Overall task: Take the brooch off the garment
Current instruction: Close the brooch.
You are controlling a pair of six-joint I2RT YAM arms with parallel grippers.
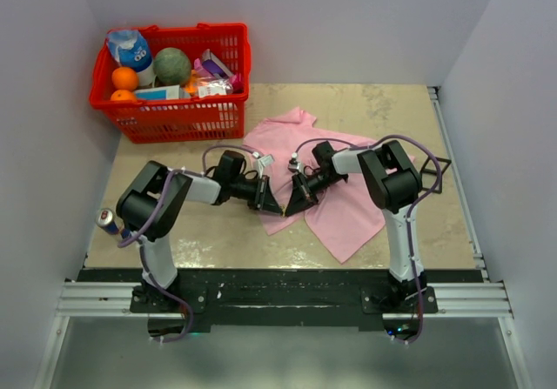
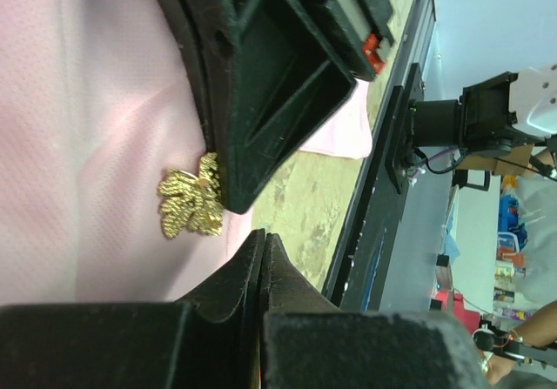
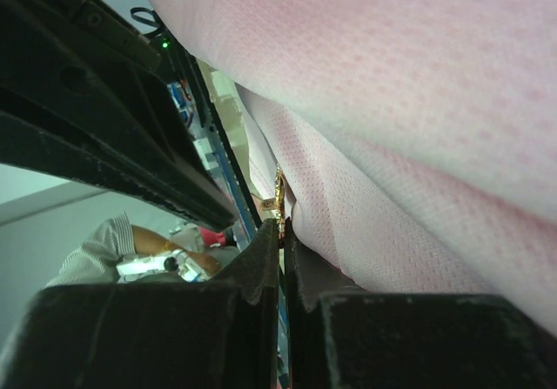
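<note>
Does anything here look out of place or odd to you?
A drink can sits alone at the table's left edge, away from the red basket holding the other groceries. The pink shirt lies rumpled, not flat.

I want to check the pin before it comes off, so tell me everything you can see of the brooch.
The brooch is a small gold cluster of ribbed, leaf-like lobes, metallic in look and seemingly whole. It lies flat on the pink shirt, close to the cloth's edge. The shut right gripper touches its side; whether it pinches it is unclear. The shut left gripper sits close by, not touching. From above, it is just a small gold speck between the gripper tips.
</note>
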